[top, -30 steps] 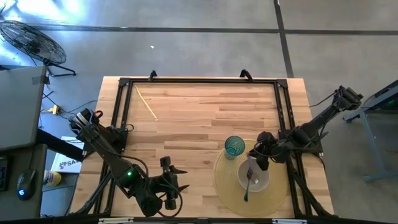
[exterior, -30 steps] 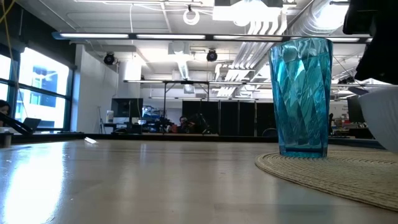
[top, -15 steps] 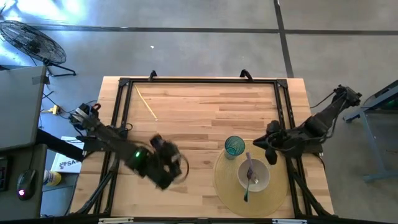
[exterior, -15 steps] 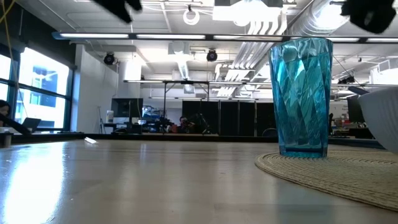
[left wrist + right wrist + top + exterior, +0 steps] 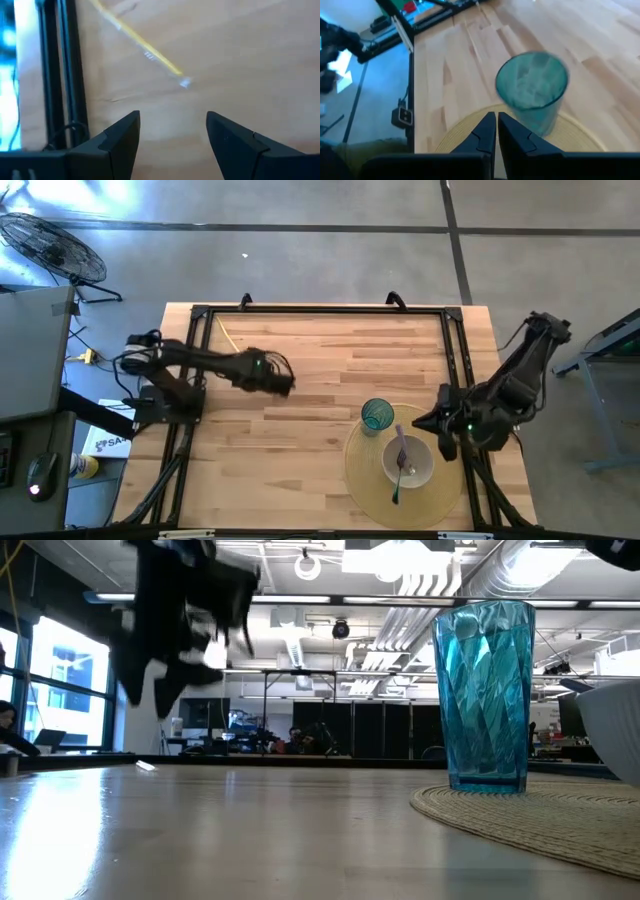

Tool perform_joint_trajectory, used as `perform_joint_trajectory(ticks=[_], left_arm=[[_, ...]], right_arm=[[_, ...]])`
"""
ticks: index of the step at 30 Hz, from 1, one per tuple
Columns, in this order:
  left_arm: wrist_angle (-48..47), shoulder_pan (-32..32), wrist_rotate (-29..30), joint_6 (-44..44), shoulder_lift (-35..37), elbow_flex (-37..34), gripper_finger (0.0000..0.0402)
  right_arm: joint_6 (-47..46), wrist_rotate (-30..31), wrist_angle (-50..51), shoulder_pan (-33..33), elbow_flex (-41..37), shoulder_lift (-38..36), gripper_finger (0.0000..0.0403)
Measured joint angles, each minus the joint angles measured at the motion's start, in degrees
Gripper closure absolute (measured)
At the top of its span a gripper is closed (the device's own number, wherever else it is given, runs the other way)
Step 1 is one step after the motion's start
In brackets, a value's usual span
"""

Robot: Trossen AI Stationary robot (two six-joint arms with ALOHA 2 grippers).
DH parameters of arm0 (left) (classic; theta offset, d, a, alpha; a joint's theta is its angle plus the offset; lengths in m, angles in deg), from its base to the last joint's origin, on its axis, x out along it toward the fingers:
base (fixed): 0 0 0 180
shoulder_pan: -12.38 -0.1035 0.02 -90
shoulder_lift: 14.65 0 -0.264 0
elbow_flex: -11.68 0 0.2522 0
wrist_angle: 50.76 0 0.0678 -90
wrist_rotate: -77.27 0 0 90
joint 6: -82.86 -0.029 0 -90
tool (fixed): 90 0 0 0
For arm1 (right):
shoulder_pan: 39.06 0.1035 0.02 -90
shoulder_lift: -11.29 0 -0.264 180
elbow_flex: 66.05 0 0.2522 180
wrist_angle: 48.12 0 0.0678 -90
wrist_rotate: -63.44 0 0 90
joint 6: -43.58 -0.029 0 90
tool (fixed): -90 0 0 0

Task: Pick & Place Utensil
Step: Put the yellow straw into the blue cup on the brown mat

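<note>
A thin yellow stick (image 5: pixel 235 346) lies flat on the wooden table near its far left corner, and the left wrist view shows it (image 5: pixel 140 45) ahead of the fingers. My left gripper (image 5: pixel 285 384) (image 5: pixel 172 131) hovers open above bare wood, just right of the stick's near end (image 5: pixel 184 83). In the low view that arm (image 5: pixel 180 620) is a dark blur. A fork (image 5: pixel 399 463) rests in a white bowl (image 5: pixel 418 472), its handle reaching over the near rim. My right gripper (image 5: pixel 427 423) (image 5: pixel 496 127) is shut and empty, right of the blue-green cup (image 5: pixel 377 416) (image 5: pixel 532 90).
The bowl and cup (image 5: pixel 485 695) stand on a round woven mat (image 5: pixel 360 480) (image 5: pixel 540 815) at the table's near right. A black frame (image 5: pixel 195 350) (image 5: pixel 60 65) runs along the table's left, far and right sides. Bare wood lies across the middle.
My left arm has swung from the table's near edge down and toward the far left, ending beside the yellow stick. My right gripper has risen near the bowl. The fork has stayed in the bowl.
</note>
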Motion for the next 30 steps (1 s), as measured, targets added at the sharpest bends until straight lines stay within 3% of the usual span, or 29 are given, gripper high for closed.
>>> perform_joint_trajectory(ticks=[5, 11, 15, 21, 25, 30], left_arm=[[11.76, -12.21, -1.84, -2.71, 0.00, -11.32, 0.0179], [30.89, -20.47, 2.81, -3.45, -0.04, -18.79, 0.0179], [36.91, -20.99, 6.85, -4.09, -0.04, -19.59, 0.0179], [36.34, -20.84, 6.31, 3.26, -0.04, -23.02, 0.0179], [42.09, -19.46, 7.46, 6.50, 0.24, -27.47, 0.0182], [45.52, -16.38, 9.14, 10.53, 0.13, -29.48, 0.0226]], right_arm=[[-3.03, -1.13, -1.52, 2.46, -0.03, 4.68, 0.0391], [-2.95, -1.89, -5.69, 3.80, -0.03, 8.12, 0.0391], [-2.81, -2.96, -5.94, 3.80, -0.03, 8.55, 0.0391], [-2.93, -3.03, -5.96, 3.78, -0.03, 8.55, 0.0391], [-2.94, -3.25, -5.97, 3.78, -0.03, 8.55, 0.0391], [-2.84, -3.18, -6.03, 3.76, -0.03, 8.55, 0.0391]])
